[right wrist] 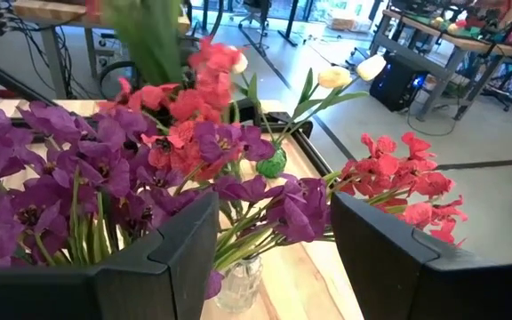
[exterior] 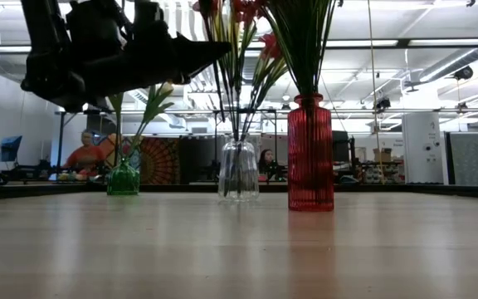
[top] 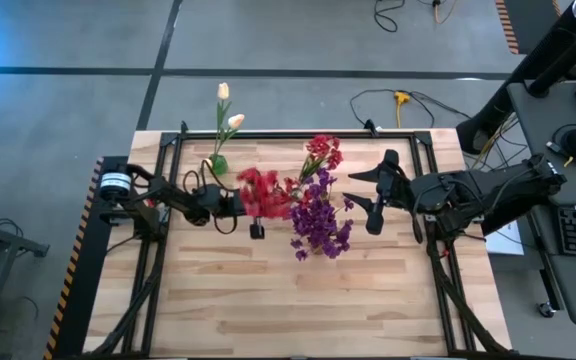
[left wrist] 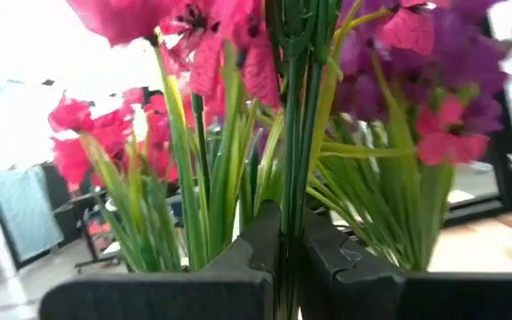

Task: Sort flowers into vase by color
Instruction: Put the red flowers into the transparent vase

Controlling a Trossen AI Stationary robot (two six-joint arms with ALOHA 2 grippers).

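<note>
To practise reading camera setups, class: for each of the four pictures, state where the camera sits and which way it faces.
High view: overhead, looking straight down; both arms, red flowers.
Low view: table height, looking level at three vases; one arm overhead.
Left wrist view: behind left gripper, shut on a green stem.
Right wrist view: behind open right gripper, facing purple flowers.
Shared: high and right wrist views both show cream tulips.

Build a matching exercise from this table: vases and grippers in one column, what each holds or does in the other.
1. green vase
2. clear vase
3. left gripper
4. right gripper

A. shut on the stem of a red flower
B. holds the cream tulips
C. open, by the purple flowers
D. holds red-blossomed stems

Pairs: 1-B, 2-D, 3-A, 4-C
</note>
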